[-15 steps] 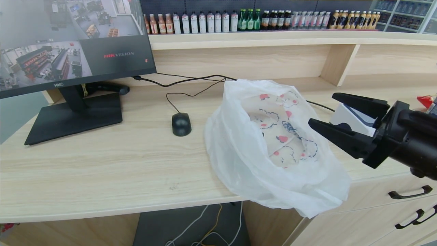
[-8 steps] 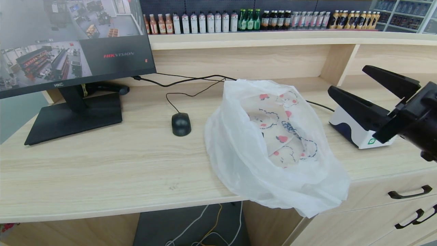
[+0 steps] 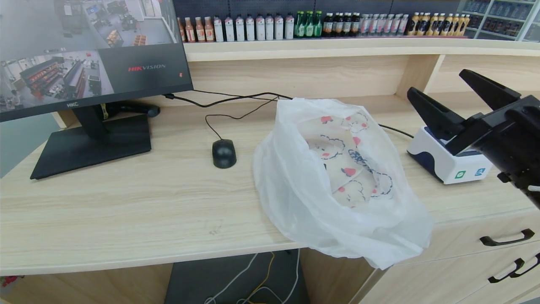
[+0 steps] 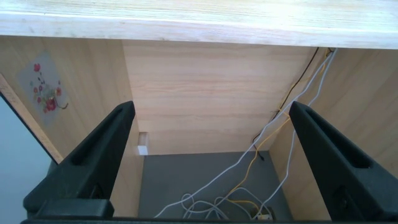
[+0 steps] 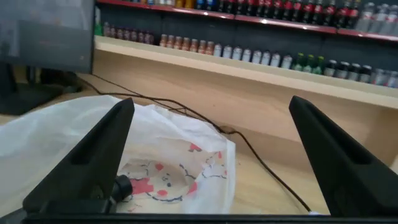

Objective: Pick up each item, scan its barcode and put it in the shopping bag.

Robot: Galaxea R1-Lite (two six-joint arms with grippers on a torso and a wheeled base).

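Observation:
A white plastic shopping bag (image 3: 337, 190) lies open on the wooden counter (image 3: 126, 202), with a cartoon-printed pack (image 3: 350, 160) inside it. Right of the bag stands a white and blue barcode scanner (image 3: 447, 164). My right gripper (image 3: 438, 82) hangs open and empty above the scanner, its fingers pointing toward the back ledge. In the right wrist view this gripper (image 5: 211, 106) frames the bag (image 5: 74, 143) and the printed pack (image 5: 168, 174). My left gripper (image 4: 212, 107) is open and empty, below the counter's edge.
A monitor (image 3: 84, 46) stands at the back left, with a black mouse (image 3: 224, 153) and its cable beside it. Bottles (image 3: 320, 25) line the rear shelf. Drawers with black handles (image 3: 506, 238) sit under the counter at right. Loose cables (image 4: 249, 186) hang beneath the counter.
My right gripper has lifted and drawn back to the right, away from the bag, uncovering the scanner. It stayed open. The bag has not moved.

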